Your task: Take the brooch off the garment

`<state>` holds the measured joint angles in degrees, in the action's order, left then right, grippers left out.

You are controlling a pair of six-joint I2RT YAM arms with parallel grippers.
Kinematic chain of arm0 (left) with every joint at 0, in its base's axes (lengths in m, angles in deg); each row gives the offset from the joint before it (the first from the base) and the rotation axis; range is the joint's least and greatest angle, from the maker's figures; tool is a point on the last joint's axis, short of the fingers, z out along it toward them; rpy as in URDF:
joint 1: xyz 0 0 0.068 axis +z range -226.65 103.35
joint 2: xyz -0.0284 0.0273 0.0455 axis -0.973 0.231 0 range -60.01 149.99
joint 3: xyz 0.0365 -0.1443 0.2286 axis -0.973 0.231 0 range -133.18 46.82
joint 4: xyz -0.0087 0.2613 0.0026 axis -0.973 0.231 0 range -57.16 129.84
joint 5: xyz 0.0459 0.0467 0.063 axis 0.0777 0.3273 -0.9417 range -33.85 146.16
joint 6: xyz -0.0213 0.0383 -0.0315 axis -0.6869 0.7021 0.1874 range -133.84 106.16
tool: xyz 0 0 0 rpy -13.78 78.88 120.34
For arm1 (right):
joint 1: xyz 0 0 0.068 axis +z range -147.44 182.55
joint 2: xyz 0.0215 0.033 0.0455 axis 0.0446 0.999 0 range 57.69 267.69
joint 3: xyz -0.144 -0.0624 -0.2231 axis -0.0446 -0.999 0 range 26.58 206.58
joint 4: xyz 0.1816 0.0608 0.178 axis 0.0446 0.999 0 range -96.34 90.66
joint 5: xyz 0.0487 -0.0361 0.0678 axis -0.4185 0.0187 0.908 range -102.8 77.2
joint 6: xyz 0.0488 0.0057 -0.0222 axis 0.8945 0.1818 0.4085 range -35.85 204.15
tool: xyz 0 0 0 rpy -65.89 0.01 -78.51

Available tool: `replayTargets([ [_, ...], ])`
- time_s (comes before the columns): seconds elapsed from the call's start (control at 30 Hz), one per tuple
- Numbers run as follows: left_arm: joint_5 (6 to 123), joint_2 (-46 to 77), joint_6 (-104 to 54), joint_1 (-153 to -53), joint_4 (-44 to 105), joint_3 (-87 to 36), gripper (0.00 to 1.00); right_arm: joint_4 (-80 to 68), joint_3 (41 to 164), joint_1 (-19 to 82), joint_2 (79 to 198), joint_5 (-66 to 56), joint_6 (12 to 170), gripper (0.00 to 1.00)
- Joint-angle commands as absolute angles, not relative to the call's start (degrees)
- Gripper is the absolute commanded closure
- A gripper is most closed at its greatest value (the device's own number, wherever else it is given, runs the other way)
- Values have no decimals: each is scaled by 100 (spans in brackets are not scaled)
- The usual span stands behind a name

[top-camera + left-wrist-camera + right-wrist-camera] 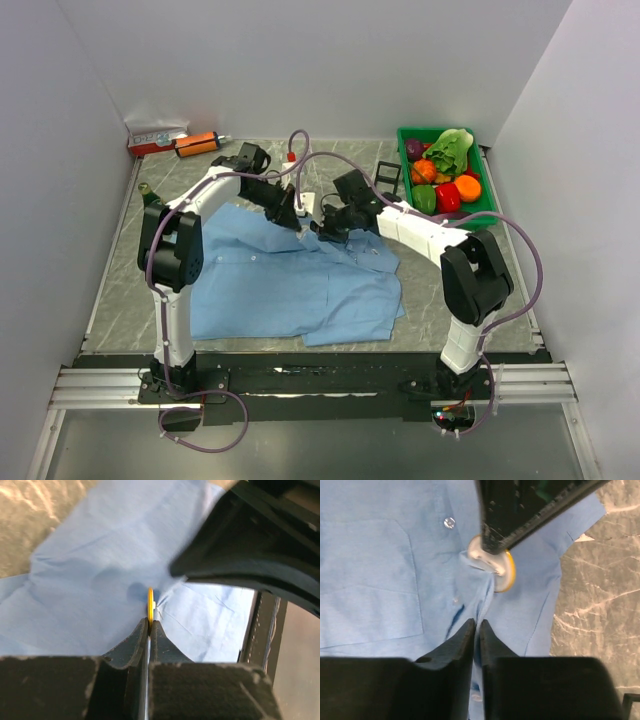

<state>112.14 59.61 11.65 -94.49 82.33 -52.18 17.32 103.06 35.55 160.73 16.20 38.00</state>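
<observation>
Your left gripper [149,626] clamps the brooch [150,602] edge-on, while your right gripper [476,627] pinches the shirt [375,565] just beside it, in the far half of the counter [115,285].

No txt legible in any view. Red-white box [157,137], on table beyond shirt [290,285], past its far-left corner, carries markings too small & blurred to read. Orange tube [197,145] beside it, also beyond shirt: marks unreadable.

The left end effector [491,550] covers part of the brooch [509,576], and overhead the brooch is partly hidden.
</observation>
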Motion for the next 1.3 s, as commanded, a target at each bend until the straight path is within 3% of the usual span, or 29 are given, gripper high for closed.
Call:
replayTargets([
  [0.0,10942,5575,568,-9528,7496,-5267,99,2037,10673,3595,16052,1998,3845,88],
  [0.37,10195,5636,-409,-9967,6615,-5223,99,2195,10568,3797,16043,2210,4504,86],
  [0.63,10975,5021,108,-9291,6694,-4810,99,2380,9988,3253,14928,2297,4742,57],
  [0.83,11653,5170,1766,-9027,8783,-5809,99,2669,10408,3077,14637,2262,4566,49],
  [1.03,11540,5311,3061,-9027,10208,-5996,99,2504,11173,2971,15023,2508,4873,46],
  [1.27,10994,4793,2957,-9027,9560,-5320,99,1872,11166,3182,15287,2772,5189,42],
])
